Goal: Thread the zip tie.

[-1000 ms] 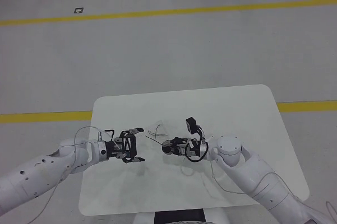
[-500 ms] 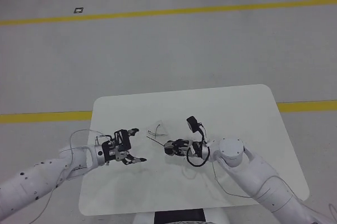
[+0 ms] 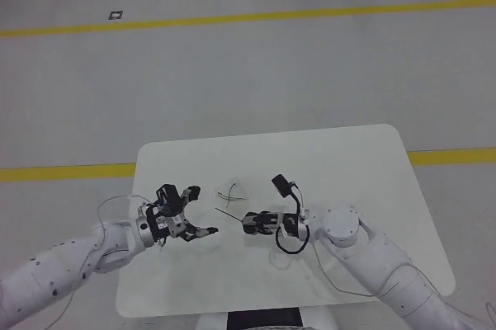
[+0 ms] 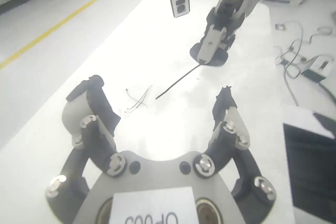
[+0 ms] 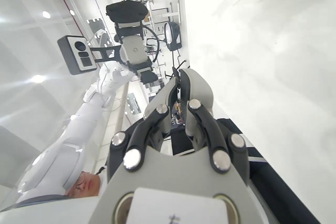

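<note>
One black zip tie (image 4: 177, 82) clenched in right pincer (image 4: 202, 60), left pincer (image 3: 203, 212) spread wide, white table (image 3: 355, 165) beneath.

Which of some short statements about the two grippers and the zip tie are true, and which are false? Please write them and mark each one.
1. The right gripper is shut on the black zip tie. True.
2. The left gripper is closed on something. False: its fingers are spread wide and hold nothing.
3. The free end of the black zip tie points toward the left gripper. True.
4. The black zip tie is bent into a closed loop. False: it sticks out as a straight strip.
5. The thin loose strands hang from the right gripper. False: they lie on the table, apart from both grippers.
</note>
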Robot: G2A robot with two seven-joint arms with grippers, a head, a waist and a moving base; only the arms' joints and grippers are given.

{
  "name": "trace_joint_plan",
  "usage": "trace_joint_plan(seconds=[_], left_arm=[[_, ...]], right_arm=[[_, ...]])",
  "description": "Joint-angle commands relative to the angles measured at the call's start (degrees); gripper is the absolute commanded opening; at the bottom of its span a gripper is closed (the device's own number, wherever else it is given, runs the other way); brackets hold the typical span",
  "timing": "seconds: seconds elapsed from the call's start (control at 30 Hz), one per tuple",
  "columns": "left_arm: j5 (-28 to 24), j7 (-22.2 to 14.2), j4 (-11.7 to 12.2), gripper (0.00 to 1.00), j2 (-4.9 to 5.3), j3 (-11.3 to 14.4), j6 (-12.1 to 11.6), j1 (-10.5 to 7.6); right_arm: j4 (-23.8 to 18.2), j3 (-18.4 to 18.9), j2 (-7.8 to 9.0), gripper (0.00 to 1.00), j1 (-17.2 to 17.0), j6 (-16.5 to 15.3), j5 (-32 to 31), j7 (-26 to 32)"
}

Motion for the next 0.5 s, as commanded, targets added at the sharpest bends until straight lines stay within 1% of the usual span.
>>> trace_joint_plan(seconds=[0.0,0.03,0.1,0.13,0.2,0.23,0.27,0.3,0.37,0.4,0.43,0.47], left_arm=[[-5.6,-5.3,-1.6,1.00,0.19,0.0,0.0,0.42],[-7.6,-7.7,-2.2,1.00,0.35,0.0,0.0,0.32],[-11.4,-11.5,-3.3,1.00,0.71,0.0,0.0,-0.26],[-13.0,-14.3,-4.0,1.00,1.00,0.0,0.0,-0.87],[-15.5,-16.6,-4.8,1.00,1.43,0.0,0.0,-1.72],[-16.6,-18.4,-5.4,1.00,1.67,0.0,0.0,-2.22],[-16.8,-19.7,-5.6,1.00,1.86,0.0,0.0,-2.60],[-17.6,-20.9,-5.8,1.00,2.03,0.0,0.0,-2.78],[-19.3,-23.5,-7.4,1.00,2.32,0.0,0.0,-3.09],[-20.7,-24.9,-7.9,1.00,2.41,0.0,0.0,-2.96],[-21.8,-27.0,-8.8,1.00,2.45,0.0,0.0,-2.95],[-21.8,-28.8,-9.3,1.00,2.47,0.0,0.0,-2.99]], right_arm=[[-0.6,0.4,0.32,0.00,-0.2,-0.9,-2.1,0.9],[-0.8,0.6,0.49,0.00,-0.3,-1.3,-3.1,1.4],[-1.3,0.9,0.80,0.00,-0.4,-1.6,-5.1,2.4],[-1.7,1.1,0.99,0.00,-0.6,-2.0,-6.5,3.0],[-2.1,1.3,1.21,0.00,-0.9,-2.5,-7.6,3.6],[-2.3,1.6,1.33,0.00,-1.0,-2.8,-8.0,3.8],[-2.4,1.7,1.43,0.00,-1.1,-3.0,-8.6,4.2],[-2.5,1.8,1.52,0.00,-1.1,-3.2,-9.0,4.5],[-2.7,1.9,1.68,0.00,-1.1,-3.6,-9.8,5.4],[-2.7,1.9,1.73,0.00,-1.0,-3.9,-10.0,5.9],[-2.6,1.9,1.77,0.00,-1.0,-4.1,-10.2,6.3],[-2.5,1.9,1.79,0.00,-0.9,-4.2,-10.3,6.4]])
